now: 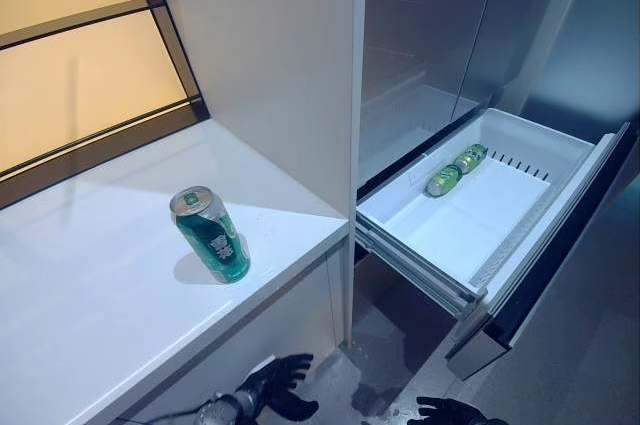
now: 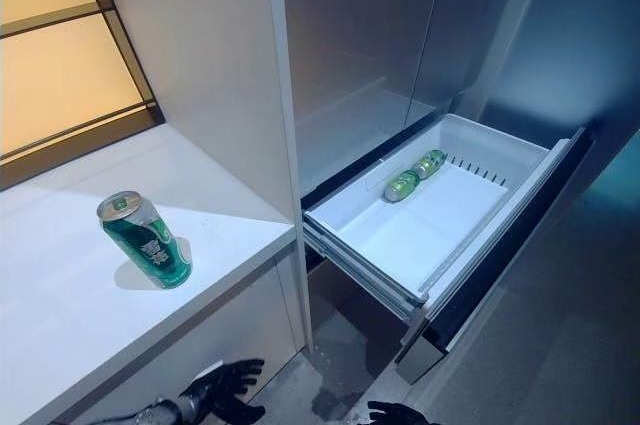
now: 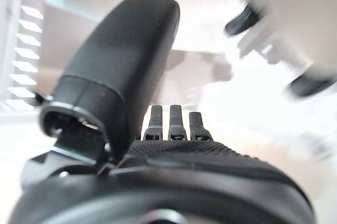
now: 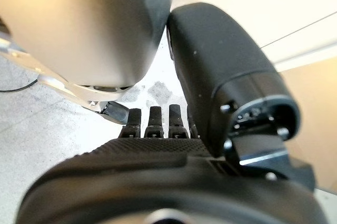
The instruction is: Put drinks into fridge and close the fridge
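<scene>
Left hand: the left hand [image 1: 268, 385] hangs low below the front edge of the worktop, at the bottom of the head views; fingers spread and loosely straight, nothing in them. Its own wrist view shows the thumb [image 3: 124, 60] standing up and the fingers [image 3: 171, 124] in a straight row, with no can between them.
Right hand: the right hand [image 1: 448, 411] shows only at the bottom edge of the head views, below the front of the fridge drawer; fingers splayed out, empty. In its wrist view the fingers [image 4: 158, 123] lie straight beside the thumb [image 4: 226, 71], holding nothing.
Standing can: one green can [image 1: 211, 233] stands upright on the worktop, near the worktop's front edge and well to the left of the fridge drawer; its silver top with the pull tab faces up. Neither hand touches it.
Worktop: white worktop [image 1: 90, 285], bare apart from the standing can; its right end meets a tall white side panel [image 1: 290, 65] that stands between the worktop and the fridge.
Fridge drawer: white fridge drawer [image 1: 540, 215] pulled fully out, to the right of the side panel, with a dark front.
Cans in drawer: two green cans [image 1: 455, 169] lie on their sides end to end, against the drawer's back left wall; the rest of the drawer floor is bare.
Fridge: grey fridge doors [image 1: 430, 15] above the drawer are closed.
Window: a dark-framed window [image 1: 80, 55] with a warm yellow pane sits behind the worktop.
</scene>
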### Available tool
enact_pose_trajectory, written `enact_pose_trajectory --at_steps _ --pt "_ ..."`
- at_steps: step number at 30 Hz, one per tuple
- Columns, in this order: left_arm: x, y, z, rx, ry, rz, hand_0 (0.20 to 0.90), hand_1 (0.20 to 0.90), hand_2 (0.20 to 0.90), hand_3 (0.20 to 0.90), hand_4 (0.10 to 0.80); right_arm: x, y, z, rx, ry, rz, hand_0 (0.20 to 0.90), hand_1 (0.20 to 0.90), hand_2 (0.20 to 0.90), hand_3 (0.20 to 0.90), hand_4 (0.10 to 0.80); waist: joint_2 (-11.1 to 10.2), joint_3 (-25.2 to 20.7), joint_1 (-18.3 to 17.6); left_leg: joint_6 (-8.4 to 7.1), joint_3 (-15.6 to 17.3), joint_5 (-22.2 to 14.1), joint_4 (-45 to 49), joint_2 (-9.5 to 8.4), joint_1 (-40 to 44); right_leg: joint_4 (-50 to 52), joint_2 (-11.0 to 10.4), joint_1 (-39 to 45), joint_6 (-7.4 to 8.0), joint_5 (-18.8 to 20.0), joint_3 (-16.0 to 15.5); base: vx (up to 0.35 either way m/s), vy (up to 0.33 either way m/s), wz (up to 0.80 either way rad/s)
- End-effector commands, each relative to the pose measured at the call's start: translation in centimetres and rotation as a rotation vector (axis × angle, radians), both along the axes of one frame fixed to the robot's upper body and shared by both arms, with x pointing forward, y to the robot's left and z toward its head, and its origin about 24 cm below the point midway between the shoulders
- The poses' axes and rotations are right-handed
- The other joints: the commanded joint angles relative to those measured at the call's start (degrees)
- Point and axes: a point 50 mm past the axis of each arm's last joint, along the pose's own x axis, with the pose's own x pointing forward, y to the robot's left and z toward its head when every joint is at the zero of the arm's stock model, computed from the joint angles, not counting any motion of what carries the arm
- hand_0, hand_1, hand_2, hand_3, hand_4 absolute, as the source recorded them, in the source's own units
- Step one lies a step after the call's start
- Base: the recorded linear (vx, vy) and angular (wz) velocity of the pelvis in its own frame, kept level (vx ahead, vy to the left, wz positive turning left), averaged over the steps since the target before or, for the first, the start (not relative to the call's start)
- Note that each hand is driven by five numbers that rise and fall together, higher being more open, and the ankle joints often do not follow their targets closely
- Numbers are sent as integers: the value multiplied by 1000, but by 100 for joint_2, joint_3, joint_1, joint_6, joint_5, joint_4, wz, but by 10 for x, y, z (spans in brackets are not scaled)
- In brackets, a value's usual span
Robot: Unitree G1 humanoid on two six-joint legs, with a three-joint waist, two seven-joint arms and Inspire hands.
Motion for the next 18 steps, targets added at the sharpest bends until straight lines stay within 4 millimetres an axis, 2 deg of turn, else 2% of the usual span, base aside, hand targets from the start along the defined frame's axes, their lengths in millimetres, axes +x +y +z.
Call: enact_pose_trajectory --at_steps 1,4,7,10,14,18 --pt "76 -8 58 -25 -387 -33 900 900 900 900 800 11 -7 4 -14 23 92 900 900 900 900 800 -114 -31 -101 224 267 -321 347 -351 -268 601 307 -118 -59 -719 312 -5 5 -10" --pt "99 -16 86 -48 -532 -78 900 900 900 900 800 13 -5 4 -12 37 101 900 900 900 900 800 -117 -60 -122 240 273 -310 316 -358 -238 596 316 -108 -51 -698 342 7 5 -5" --pt "110 -20 101 -80 -605 -83 900 900 900 900 800 13 -3 4 -13 54 117 900 900 900 900 800 -120 -77 -125 249 279 -308 299 -362 -223 595 321 -107 -44 -691 367 2 2 -1" --pt "123 -28 125 -184 -681 -92 900 900 900 900 800 13 -1 3 -16 77 152 900 900 900 900 800 -140 -88 -130 259 282 -311 273 -370 -190 567 329 -85 -37 -665 401 15 3 -5" --pt "136 -36 165 -511 -711 -113 900 900 900 900 800 18 1 4 -8 77 163 900 900 900 900 800 -161 -116 -104 270 287 -310 225 -366 -156 546 349 -83 -27 -642 450 17 -11 -7" --pt "138 -54 199 -920 -609 -240 900 900 900 900 800 23 4 5 -1 79 183 900 900 900 900 800 -178 -140 -81 280 295 -310 170 -342 -124 555 370 -91 -30 -648 482 15 -22 -9"
